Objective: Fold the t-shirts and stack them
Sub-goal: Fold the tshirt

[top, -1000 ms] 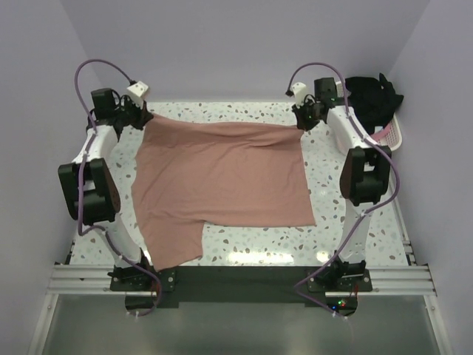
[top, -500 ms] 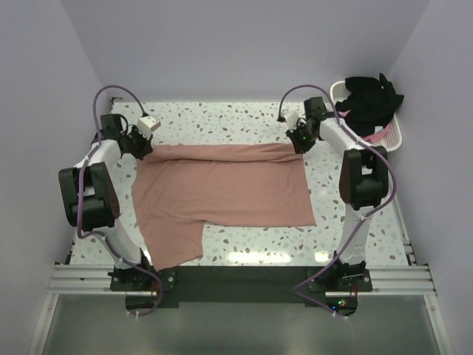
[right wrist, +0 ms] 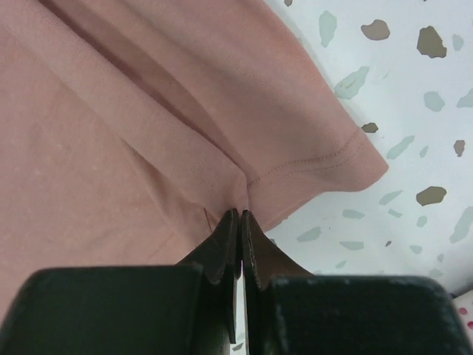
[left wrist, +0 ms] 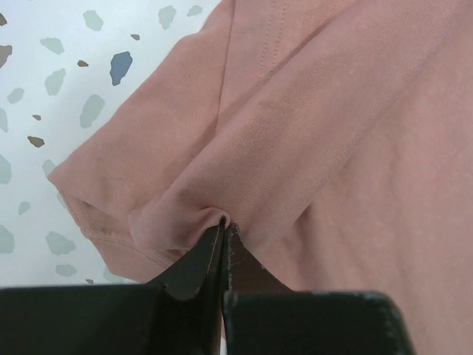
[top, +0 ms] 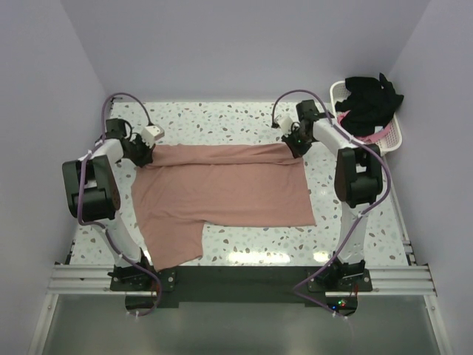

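A white terrazzo desk (top: pixel 222 115), flecked with grey, brown and blue-green chips, fills a narrow booth. Plain pale lavender walls close it in: a back wall (top: pixel 244 52), a left wall (top: pixel 37 111) and a right wall (top: pixel 443 96). An aluminium rail (top: pixel 81 277) and a dark plate (top: pixel 236 277) run along the desk's near edge. Soft glare (top: pixel 259 257) lies on the desktop there. Below is a glossy grey surface (top: pixel 236 325).

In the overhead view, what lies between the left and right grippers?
Only the salmon-pink t-shirt: its folded-over far edge runs from the left gripper to the right gripper, each shut on it. The top external view shows this.
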Controlling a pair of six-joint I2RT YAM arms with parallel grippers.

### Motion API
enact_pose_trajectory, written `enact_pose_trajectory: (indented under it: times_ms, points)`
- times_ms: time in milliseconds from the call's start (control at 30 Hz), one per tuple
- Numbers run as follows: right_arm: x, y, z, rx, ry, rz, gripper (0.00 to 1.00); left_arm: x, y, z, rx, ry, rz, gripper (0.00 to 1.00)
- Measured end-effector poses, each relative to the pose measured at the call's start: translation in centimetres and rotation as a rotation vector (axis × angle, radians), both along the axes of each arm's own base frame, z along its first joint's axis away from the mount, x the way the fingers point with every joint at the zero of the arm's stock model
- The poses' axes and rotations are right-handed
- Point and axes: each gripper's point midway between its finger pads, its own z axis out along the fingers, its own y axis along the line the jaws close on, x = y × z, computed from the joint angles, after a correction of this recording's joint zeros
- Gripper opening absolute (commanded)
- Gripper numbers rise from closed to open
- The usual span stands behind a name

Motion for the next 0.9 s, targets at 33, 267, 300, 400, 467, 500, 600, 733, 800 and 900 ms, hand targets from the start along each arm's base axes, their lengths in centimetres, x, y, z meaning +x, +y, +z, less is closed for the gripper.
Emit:
enact_pose_trajectory:
  times_ms: [33, 267, 300, 400, 467, 500, 600, 733, 800, 900]
  points:
    - [0.0, -0.1, 0.2, -0.002, 0.003, 0.005, 0.00, 0.0, 0.0, 0.1, 0.005, -0.001, -0.010, 0.05]
    - [-1.1, -0.3, 0.8, -0.037, 0.041, 0.089, 0.38, -0.5, -0.2, 1.8, 0.030, 0.016, -0.121, 0.38]
    - [-1.5, -0.3, 0.7, -0.044, 0.057, 0.105, 0.39, -0.4, -0.3, 2.5, 0.027, 0.016, -0.137, 0.40]
    - [-2.7, -0.3, 0.6, -0.057, 0.101, 0.146, 0.44, 0.7, -0.7, 5.0, 0.007, -0.017, -0.168, 0.46]
    - [-3.6, -0.3, 0.7, -0.062, 0.136, 0.158, 0.47, 1.8, -0.9, 6.8, -0.004, -0.050, -0.178, 0.48]
    - [-3.8, -0.2, 1.0, -0.060, 0.153, 0.163, 0.47, 2.4, -1.0, 7.4, -0.009, -0.059, -0.177, 0.49]
    - [-3.2, 0.5, 2.4, -0.038, 0.166, 0.168, 0.48, 4.0, -1.6, 7.9, -0.036, -0.059, -0.171, 0.52]
    - [-2.0, 1.4, 3.3, 0.002, 0.174, 0.147, 0.43, 4.7, -2.8, 5.4, -0.083, 0.018, -0.152, 0.52]
    - [-2.1, 1.7, 3.0, 0.016, 0.197, 0.128, 0.42, 4.5, -3.5, 4.2, -0.100, 0.061, -0.144, 0.52]
    - [-2.7, 1.7, 1.7, 0.019, 0.252, 0.095, 0.42, 4.3, -4.9, 3.0, -0.115, 0.104, -0.145, 0.52]
